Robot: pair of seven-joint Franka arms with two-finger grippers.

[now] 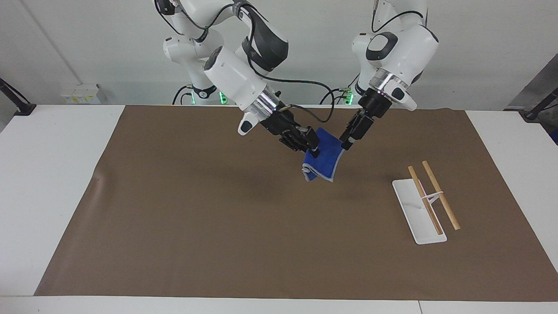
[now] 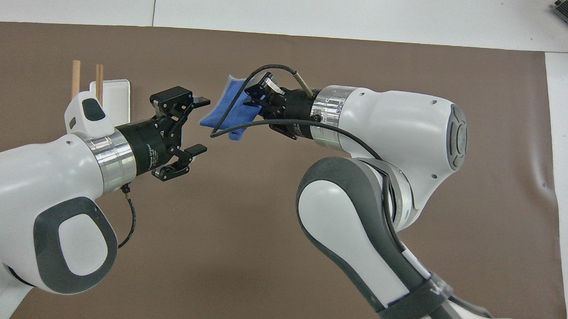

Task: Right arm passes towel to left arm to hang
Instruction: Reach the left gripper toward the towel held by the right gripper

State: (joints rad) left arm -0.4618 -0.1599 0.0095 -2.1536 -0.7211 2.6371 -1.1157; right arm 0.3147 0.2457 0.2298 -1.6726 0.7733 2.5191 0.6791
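My right gripper [image 1: 312, 147] is shut on the royal-blue towel [image 1: 326, 160] and holds it up over the middle of the brown mat, the cloth hanging folded below its fingers. In the overhead view the right gripper [image 2: 257, 98] pinches the towel [image 2: 240, 114] at one edge. My left gripper [image 1: 346, 144] is open, with its fingertips right at the towel's free edge. In the overhead view the left gripper [image 2: 201, 125] has its jaws spread wide beside the towel; I cannot tell whether it touches the cloth.
A white rack base with two wooden bars [image 1: 429, 198] stands on the mat toward the left arm's end of the table; it also shows in the overhead view [image 2: 111, 94]. The brown mat [image 1: 196, 226] covers most of the white table.
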